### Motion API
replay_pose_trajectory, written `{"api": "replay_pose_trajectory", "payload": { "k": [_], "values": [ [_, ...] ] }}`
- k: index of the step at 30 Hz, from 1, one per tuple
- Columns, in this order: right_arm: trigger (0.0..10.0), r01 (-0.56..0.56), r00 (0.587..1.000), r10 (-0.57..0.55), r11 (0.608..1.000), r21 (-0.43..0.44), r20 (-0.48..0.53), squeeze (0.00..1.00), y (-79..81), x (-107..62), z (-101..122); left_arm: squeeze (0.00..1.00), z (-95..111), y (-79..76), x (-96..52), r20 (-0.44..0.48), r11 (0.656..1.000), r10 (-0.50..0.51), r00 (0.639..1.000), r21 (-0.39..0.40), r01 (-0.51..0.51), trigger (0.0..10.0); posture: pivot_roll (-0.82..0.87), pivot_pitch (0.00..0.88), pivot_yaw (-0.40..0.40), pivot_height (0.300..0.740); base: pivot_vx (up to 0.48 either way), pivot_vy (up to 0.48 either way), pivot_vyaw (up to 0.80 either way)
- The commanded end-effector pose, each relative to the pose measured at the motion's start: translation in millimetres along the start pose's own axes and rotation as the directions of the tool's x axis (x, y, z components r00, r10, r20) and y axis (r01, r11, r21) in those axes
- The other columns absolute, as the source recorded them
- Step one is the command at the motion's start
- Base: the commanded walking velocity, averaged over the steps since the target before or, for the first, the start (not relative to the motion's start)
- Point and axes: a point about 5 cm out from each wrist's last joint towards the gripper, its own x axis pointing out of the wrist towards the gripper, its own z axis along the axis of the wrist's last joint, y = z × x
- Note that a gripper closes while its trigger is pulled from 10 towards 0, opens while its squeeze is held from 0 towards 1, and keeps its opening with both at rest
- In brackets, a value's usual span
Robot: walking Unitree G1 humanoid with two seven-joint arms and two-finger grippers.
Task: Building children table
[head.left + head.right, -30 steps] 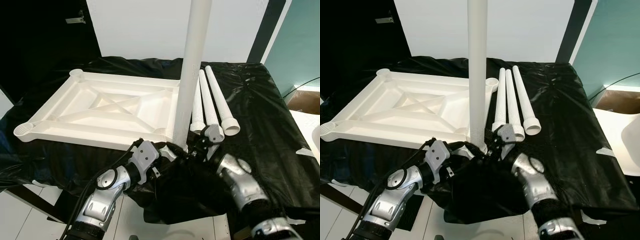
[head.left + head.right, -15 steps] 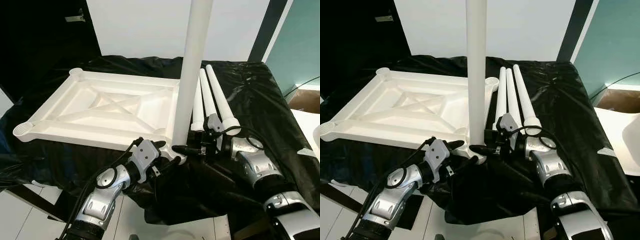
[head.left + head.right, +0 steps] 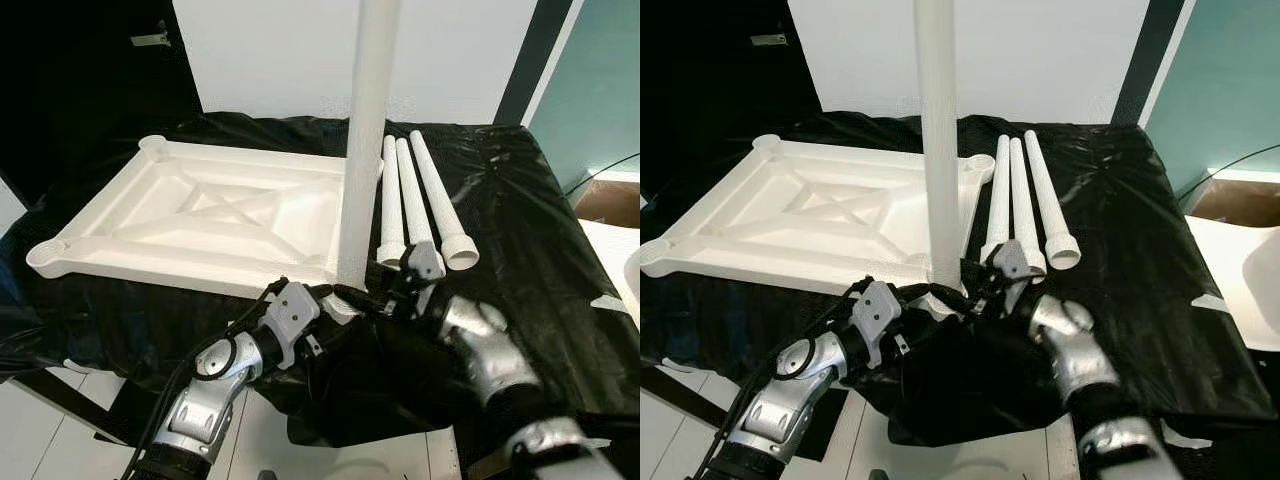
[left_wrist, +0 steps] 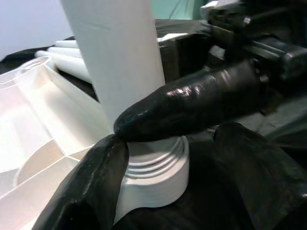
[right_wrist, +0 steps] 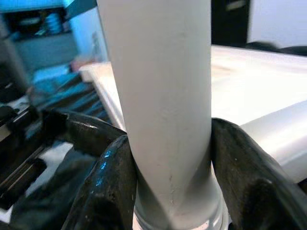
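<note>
Upright in the near right corner socket of the upturned white plastic table top [image 3: 200,225] stands a long white plastic table leg [image 3: 366,140], its threaded base seated in the collar. Clamped on that leg just above the threads, the right gripper [image 5: 168,158] presses one black finger on each side. Beside the socket, the left gripper [image 4: 158,158] has its fingers parted around the collar, one fingertip [image 4: 105,167] touching it. Three more white tapered legs [image 3: 415,200] lie side by side on the black plastic sheet [image 3: 530,230], just right of the top.
</note>
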Motion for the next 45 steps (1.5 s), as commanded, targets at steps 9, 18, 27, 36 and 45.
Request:
{"api": "replay_pose_trajectory", "payload": {
  "k": [9, 18, 27, 36, 45],
  "values": [
    [0.0, 0.223, 0.975, -0.224, 0.969, 0.104, -0.009, 0.00, 3.8, -11.0, -10, 0.00, 0, -0.6, 4.0, -0.001, 1.000, 0.001, 1.000, 0.005, -0.001, 10.0, 0.12, 0.000, 0.013, 0.740, 0.000, 0.000, 0.00],
    [10.0, 0.124, 0.991, -0.122, 0.991, 0.044, -0.054, 1.00, -4.1, -7.0, -6, 0.00, 0, -0.2, 4.0, -0.002, 1.000, 0.001, 1.000, 0.006, -0.001, 10.0, 0.12, 0.000, 0.011, 0.740, 0.000, 0.000, 0.00],
    [9.5, -0.298, 0.942, 0.288, 0.954, -0.031, -0.173, 0.00, -28.7, 6.4, 19, 0.00, 0, 0.6, 3.3, -0.004, 1.000, 0.010, 1.000, 0.006, -0.010, 10.0, 0.13, 0.000, 0.004, 0.740, 0.000, 0.000, 0.00],
    [0.0, -0.371, 0.910, 0.379, 0.925, 0.079, -0.167, 0.00, -40.3, 13.6, 28, 0.00, 0, -0.1, -0.1, -0.007, 1.000, 0.023, 1.000, 0.004, -0.023, 10.0, 0.16, 0.000, -0.003, 0.740, 0.000, 0.000, 0.00],
    [0.0, -0.322, 0.930, 0.318, 0.947, 0.006, -0.186, 0.00, -47.8, 0.8, 27, 0.00, -1, -0.3, -2.6, -0.008, 0.999, 0.032, 0.999, 0.004, -0.032, 10.0, 0.17, 0.000, -0.008, 0.740, 0.000, 0.000, 0.00]
  ]
}}
